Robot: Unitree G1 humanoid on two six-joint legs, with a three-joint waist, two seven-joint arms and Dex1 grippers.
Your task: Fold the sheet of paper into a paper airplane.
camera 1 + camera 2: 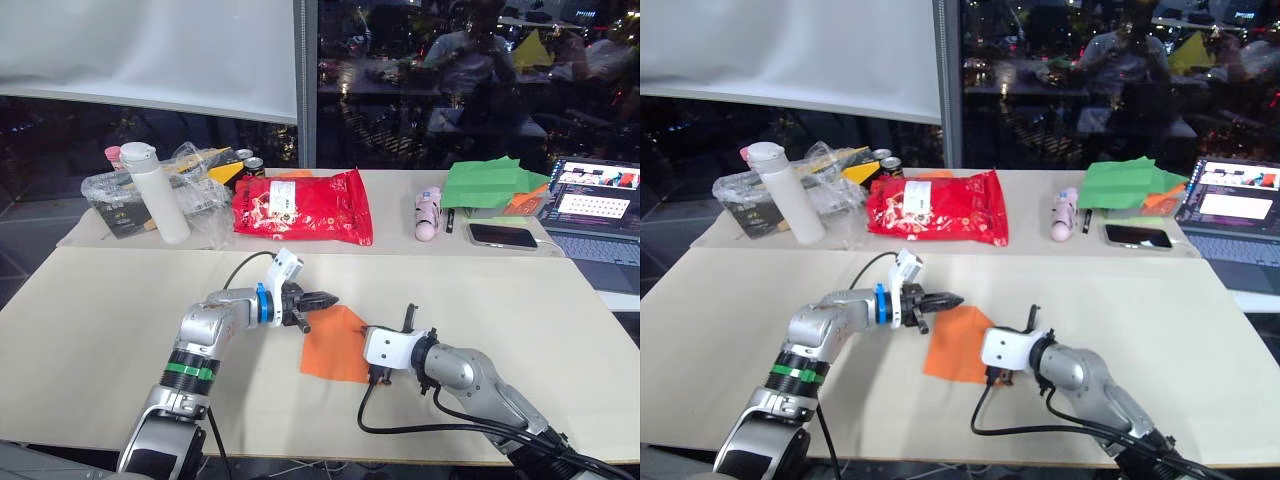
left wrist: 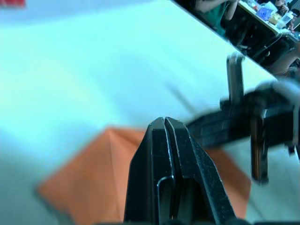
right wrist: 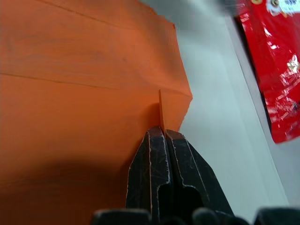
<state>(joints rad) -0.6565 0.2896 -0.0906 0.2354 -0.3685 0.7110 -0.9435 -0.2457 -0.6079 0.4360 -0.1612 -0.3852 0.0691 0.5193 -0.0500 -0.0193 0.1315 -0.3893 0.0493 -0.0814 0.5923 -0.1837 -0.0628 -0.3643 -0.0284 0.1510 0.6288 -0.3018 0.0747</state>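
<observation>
The sheet of paper (image 1: 335, 345) is bright orange and lies creased on the pale table, near the front middle. My right gripper (image 1: 366, 340) reaches in from the right at the sheet's right edge. In the right wrist view its fingers (image 3: 180, 168) are shut on a thin raised flap of the orange paper (image 3: 84, 93). My left gripper (image 1: 325, 298) hovers over the sheet's far left corner, fingers shut with nothing between them. In the left wrist view its shut fingertips (image 2: 154, 140) point over the orange sheet (image 2: 93, 178) toward the right gripper.
Along the back of the table are a red snack bag (image 1: 303, 205), a white bottle (image 1: 160, 195) beside a clear plastic bag (image 1: 200, 190), a pink tube (image 1: 428, 212), a green paper stack (image 1: 490, 183), a phone (image 1: 500, 235) and a laptop (image 1: 600, 205).
</observation>
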